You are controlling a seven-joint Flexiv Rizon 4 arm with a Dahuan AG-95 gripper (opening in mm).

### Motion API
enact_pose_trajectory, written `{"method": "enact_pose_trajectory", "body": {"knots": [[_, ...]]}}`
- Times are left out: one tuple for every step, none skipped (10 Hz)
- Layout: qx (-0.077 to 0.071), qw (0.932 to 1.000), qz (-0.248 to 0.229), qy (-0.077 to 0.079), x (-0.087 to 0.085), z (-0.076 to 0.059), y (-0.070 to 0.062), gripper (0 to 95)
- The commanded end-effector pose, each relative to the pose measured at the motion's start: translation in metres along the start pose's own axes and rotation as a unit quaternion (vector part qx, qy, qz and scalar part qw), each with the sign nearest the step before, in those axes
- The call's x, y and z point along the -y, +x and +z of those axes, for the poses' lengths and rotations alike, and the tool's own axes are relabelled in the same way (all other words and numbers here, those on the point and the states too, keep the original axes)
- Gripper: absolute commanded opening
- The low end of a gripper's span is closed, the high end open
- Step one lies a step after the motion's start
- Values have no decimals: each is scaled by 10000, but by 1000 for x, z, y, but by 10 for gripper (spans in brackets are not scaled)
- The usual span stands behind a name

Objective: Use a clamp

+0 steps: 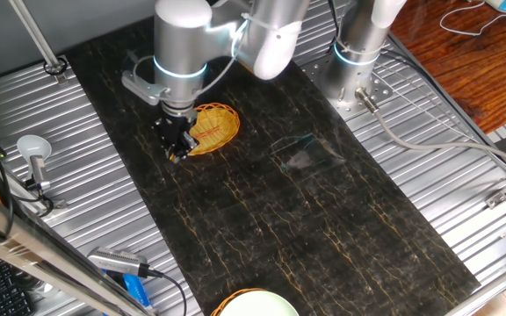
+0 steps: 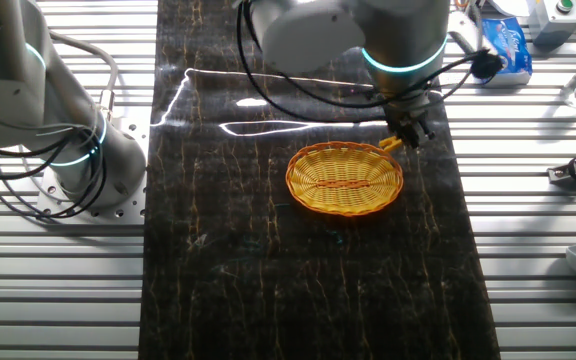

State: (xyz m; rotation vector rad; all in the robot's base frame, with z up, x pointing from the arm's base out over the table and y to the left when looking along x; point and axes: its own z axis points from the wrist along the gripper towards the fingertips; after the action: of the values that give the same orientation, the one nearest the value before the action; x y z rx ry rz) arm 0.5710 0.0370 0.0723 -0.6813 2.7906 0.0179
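One dark marbled tabletop (image 2: 268, 280) carries one oval woven basket (image 2: 344, 178). One hand (image 2: 409, 133) hangs just beyond the basket's far right rim in the other fixed view. One small yellow-orange clamp (image 2: 391, 144) sits at the fingertips, touching the basket's rim. The hand appears closed on the clamp. In one fixed view the hand (image 1: 176, 147) hides the clamp.
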Motion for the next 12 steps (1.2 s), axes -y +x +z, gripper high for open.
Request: {"method": "enact_pose_trajectory", "body": {"knots": [[-79, 9994, -334, 26, -1, -3, 0, 0], [-79, 9987, -500, 22, -1, -3, 0, 0], [-65, 9974, -723, -5, -1, -3, 0, 0], [-69, 9972, -749, -28, -1, -3, 0, 0], [-98, 9968, -792, -65, 0, -3, 0, 0], [-110, 9964, -825, -161, 0, -3, 0, 0], [-139, 9962, -813, -283, 0, -3, 0, 0], [-155, 9960, -786, -395, 0, -3, 0, 0], [-180, 9951, -774, -581, 0, -3, 1, 0], [-208, 9943, -802, -664, 0, -3, 1, 0], [-225, 9938, -823, -708, 0, -3, 2, 0], [-233, 9928, -861, -802, 1, -4, 5, 0]]}}
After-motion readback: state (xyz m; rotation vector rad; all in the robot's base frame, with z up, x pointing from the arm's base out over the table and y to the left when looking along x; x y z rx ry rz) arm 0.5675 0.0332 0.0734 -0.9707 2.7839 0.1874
